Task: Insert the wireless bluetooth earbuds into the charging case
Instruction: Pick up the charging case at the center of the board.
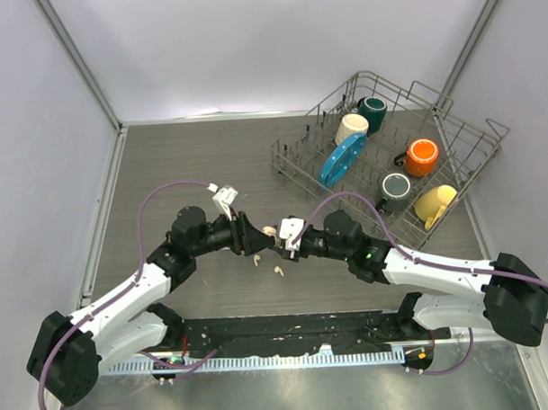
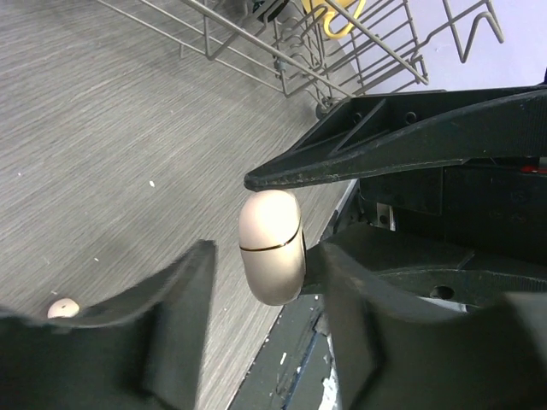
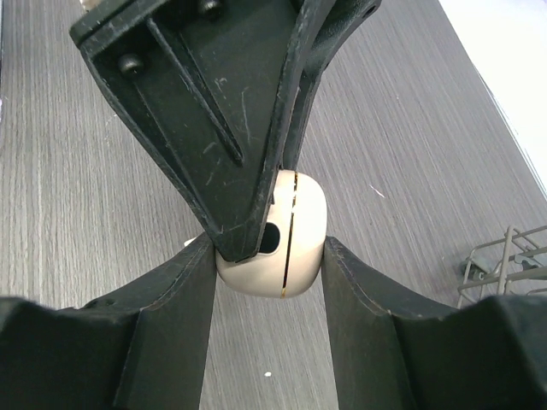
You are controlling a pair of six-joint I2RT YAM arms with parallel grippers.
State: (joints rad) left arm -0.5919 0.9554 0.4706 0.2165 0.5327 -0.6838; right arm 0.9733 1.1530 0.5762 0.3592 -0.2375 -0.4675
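Observation:
The beige charging case (image 1: 269, 231), closed with a thin gold seam, hangs above the table between both grippers. My right gripper (image 3: 269, 256) is shut on the case (image 3: 295, 239), one finger on each side. My left gripper (image 2: 267, 256) is open around the same case (image 2: 272, 248); its right finger is just clear of the case and its left finger (image 2: 179, 316) stands apart. Two small pale earbuds (image 1: 258, 259) (image 1: 278, 270) lie on the table just below the grippers. One earbud (image 2: 62, 307) shows in the left wrist view. The other earbuds are hidden.
A wire dish rack (image 1: 301, 146) stands at the back right and holds a teal mug (image 1: 372, 112), a cream mug (image 1: 350, 128), a blue plate (image 1: 343, 159), an orange mug (image 1: 422, 157), a grey mug (image 1: 395, 190) and a yellow mug (image 1: 434, 204).

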